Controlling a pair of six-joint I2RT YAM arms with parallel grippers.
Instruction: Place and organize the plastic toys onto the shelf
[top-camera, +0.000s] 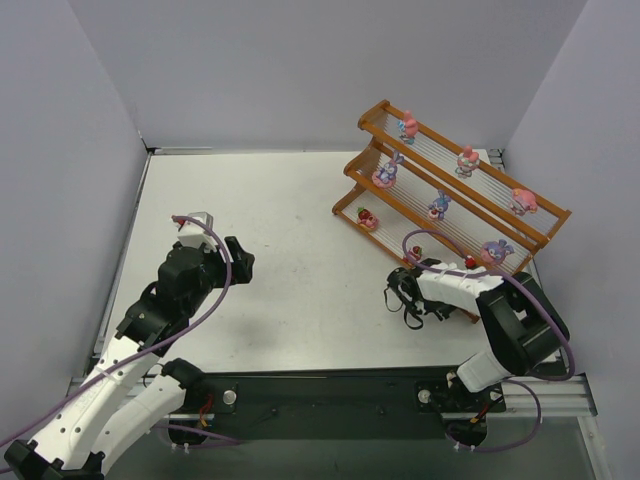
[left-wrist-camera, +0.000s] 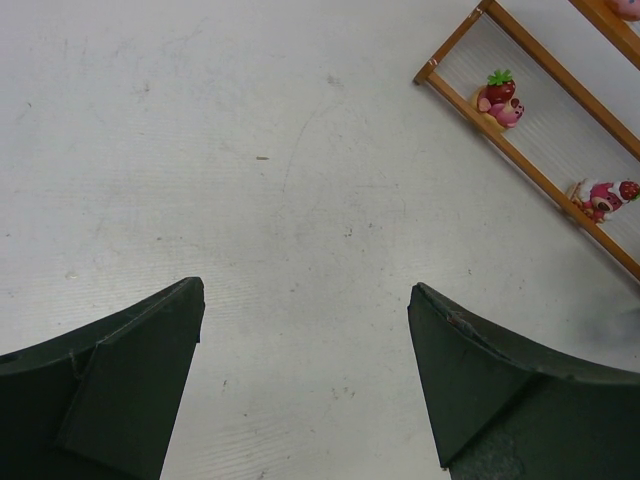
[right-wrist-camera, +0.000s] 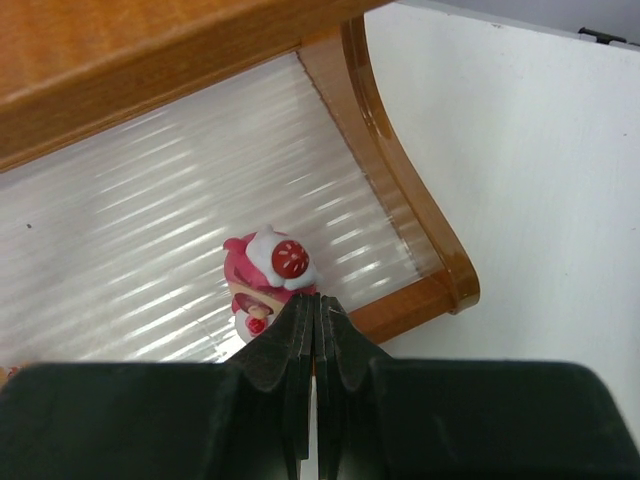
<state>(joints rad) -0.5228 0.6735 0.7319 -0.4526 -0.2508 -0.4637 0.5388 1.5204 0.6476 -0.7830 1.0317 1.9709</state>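
Observation:
The shelf (top-camera: 455, 205) stands at the back right with three stepped tiers. Each tier carries three toys, among them a pink one (top-camera: 408, 126) on the top tier, a blue-purple one (top-camera: 439, 206) on the middle tier and a red one (top-camera: 367, 218) on the bottom tier. My right gripper (right-wrist-camera: 318, 300) is shut with nothing between its jaws. Its tips are right in front of a red strawberry-capped toy (right-wrist-camera: 268, 272) near the right end of the bottom tier (right-wrist-camera: 420, 300). My left gripper (left-wrist-camera: 305, 295) is open and empty over bare table, far left of the shelf (left-wrist-camera: 520, 150).
Grey walls close in the white table (top-camera: 290, 230) on three sides. The right arm's forearm (top-camera: 455, 285) and its purple cable lie along the front of the bottom tier. The black base rail (top-camera: 330, 395) runs along the near edge.

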